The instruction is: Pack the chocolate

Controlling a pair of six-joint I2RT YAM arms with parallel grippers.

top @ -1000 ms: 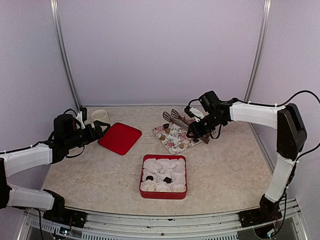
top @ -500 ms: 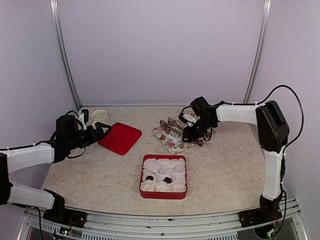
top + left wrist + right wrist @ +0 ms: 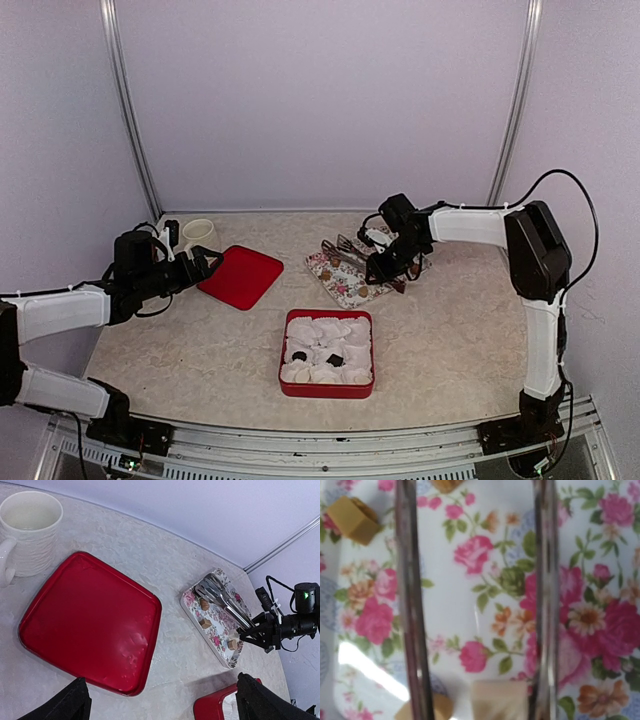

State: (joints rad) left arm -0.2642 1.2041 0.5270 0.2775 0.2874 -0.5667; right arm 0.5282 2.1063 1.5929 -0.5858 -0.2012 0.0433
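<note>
Several tan chocolates (image 3: pixel 354 519) lie on the tray (image 3: pixel 475 605) near the tabletop's far edge; the right gripper (image 3: pixel 385 270), clamped on the tongs (image 3: pixel 410 605), holds their arms astride one piece. Squeezed off-centre, that piece could squirt off the tray, and the left gripper (image 3: pixel 200 262) hangs open, too far away to help.

White arms (image 3: pixel 60 310), black joints (image 3: pixel 538 255), cables (image 3: pixel 583 200)
</note>
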